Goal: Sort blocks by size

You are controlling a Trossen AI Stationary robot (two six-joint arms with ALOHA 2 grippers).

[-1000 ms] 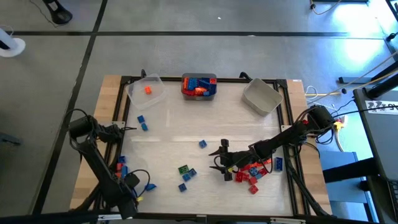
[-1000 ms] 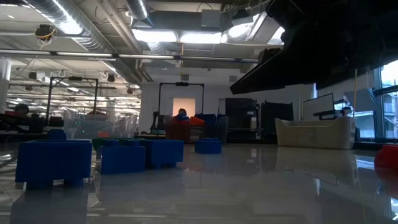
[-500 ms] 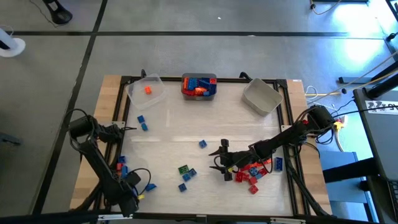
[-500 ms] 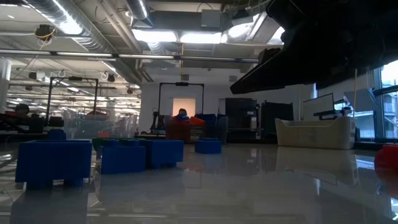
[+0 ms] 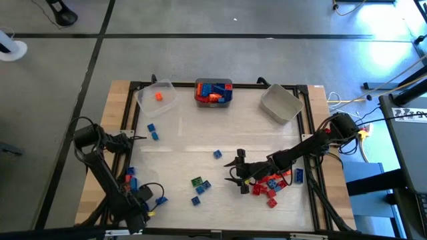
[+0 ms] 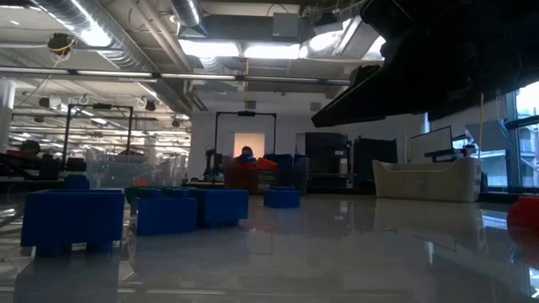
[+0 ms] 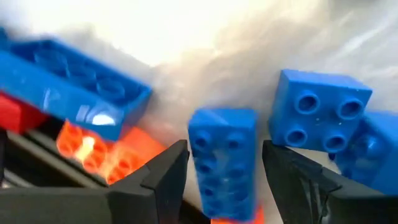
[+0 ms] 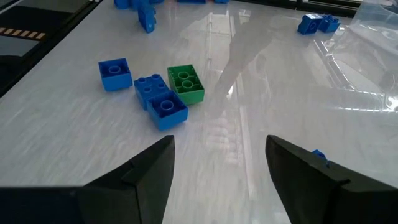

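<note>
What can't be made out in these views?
- Left gripper, left wrist view: jaws flank a blue brick; contact unclear, its lower end cut off.
- Red bricks, high view: right arm partly covers them; sizes too small.
- Middle bin, high view: contents uncountable.

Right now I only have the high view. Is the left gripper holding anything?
Observer: No. The left wrist view shows the left gripper open astride a narrow blue brick, with gaps on both sides.
Operator: Anything crowding it?
Observer: A square blue brick sits near one finger and an orange brick near the other.
Operator: And the right gripper?
Observer: The right gripper is open over bare table. A green block lies ahead, against a blue one.
</note>
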